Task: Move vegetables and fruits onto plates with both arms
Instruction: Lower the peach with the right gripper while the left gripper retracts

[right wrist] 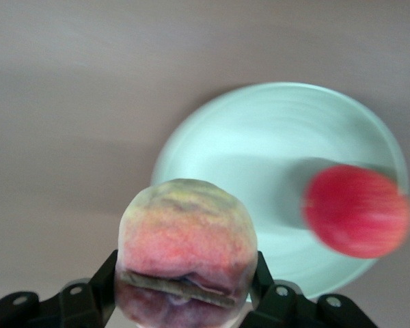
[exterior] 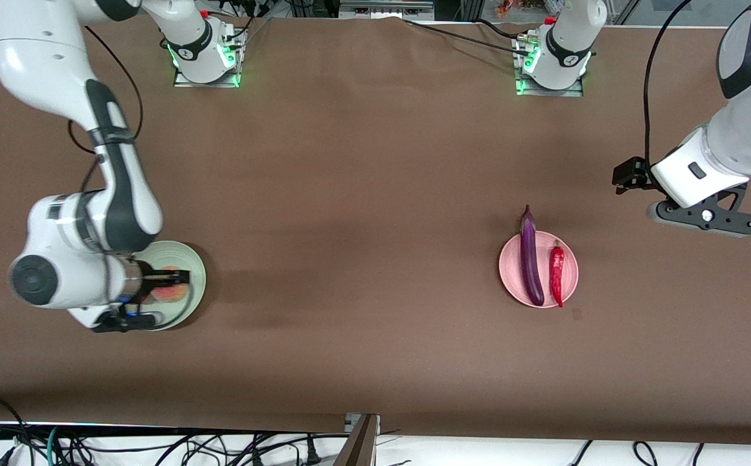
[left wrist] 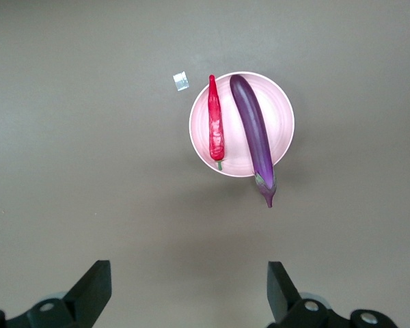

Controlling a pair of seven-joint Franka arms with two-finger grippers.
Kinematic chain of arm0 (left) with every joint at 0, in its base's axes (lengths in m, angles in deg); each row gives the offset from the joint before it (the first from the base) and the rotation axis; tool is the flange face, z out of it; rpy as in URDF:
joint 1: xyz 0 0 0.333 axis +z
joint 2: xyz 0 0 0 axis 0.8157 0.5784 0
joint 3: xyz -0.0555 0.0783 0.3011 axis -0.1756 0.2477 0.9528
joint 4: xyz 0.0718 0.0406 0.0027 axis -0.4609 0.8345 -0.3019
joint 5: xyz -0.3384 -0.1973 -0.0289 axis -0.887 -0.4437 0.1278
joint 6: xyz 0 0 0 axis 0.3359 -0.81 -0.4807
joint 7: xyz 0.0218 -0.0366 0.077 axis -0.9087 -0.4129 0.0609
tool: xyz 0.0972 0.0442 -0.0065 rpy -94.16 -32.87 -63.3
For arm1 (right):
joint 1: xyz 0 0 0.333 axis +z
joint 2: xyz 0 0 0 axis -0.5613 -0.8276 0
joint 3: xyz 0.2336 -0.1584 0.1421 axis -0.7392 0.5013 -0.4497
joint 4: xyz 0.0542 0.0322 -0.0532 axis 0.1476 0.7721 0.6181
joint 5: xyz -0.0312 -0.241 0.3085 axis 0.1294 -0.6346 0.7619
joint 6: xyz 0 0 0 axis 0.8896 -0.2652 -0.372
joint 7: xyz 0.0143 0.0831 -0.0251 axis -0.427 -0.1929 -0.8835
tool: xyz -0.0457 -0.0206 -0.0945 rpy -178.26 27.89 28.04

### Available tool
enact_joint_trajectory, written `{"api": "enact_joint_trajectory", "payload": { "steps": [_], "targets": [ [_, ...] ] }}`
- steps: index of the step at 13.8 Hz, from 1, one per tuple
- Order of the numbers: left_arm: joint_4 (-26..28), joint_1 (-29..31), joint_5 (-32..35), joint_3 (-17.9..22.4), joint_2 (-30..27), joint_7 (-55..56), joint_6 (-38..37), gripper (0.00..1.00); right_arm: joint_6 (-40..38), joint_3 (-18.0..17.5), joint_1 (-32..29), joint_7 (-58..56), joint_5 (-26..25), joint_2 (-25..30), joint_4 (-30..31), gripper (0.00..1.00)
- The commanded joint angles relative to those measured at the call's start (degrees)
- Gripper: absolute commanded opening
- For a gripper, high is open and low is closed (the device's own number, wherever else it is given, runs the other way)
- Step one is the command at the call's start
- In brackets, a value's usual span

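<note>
Over the mint plate [exterior: 195, 275], right pincer [exterior: 178, 278] is clamped on the peach [right wrist: 186, 242]; the apple [right wrist: 355, 210] already sits there. Risk: a drop makes it roll off or knock the apple. Left pincer [left wrist: 184, 294] waits wide open, empty, over bare table [exterior: 375, 194] beside the pink plate [exterior: 510, 275] with eggplant [exterior: 531, 262] and chili [exterior: 556, 272].

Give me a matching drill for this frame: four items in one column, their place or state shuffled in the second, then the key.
Column 1
1. peach
2. eggplant
3. red apple
4. left gripper

Column 2
A. lying on the pink plate, stem end overhanging the rim
B. open, holding nothing, up over bare table at the left arm's end
C. resting on the mint green plate
D. clamped in the right gripper over the mint green plate

Pairs: 1-D, 2-A, 3-C, 4-B
</note>
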Motion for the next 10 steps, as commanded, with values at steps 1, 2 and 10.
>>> {"api": "enact_joint_trajectory", "payload": {
  "steps": [1, 2, 10],
  "targets": [
    [-2.42, -0.25, 1.43, -0.01, -0.85, -0.03, -6.90, 1.00, 0.77, -1.20, -0.51, -1.26, 0.58, -0.39, 1.84, 0.23],
    [-2.77, -0.08, 0.64, 0.34, -0.85, 0.14, -6.92, 1.00, 1.47, -1.20, -0.51, -1.09, 0.50, -0.92, 2.02, 0.23],
    [-2.16, 0.54, -4.36, 0.43, -5.59, 0.85, -7.36, 1.00, 9.39, -1.20, -0.68, -1.09, 0.32, -4.35, 6.33, 0.31]
  ]
}}
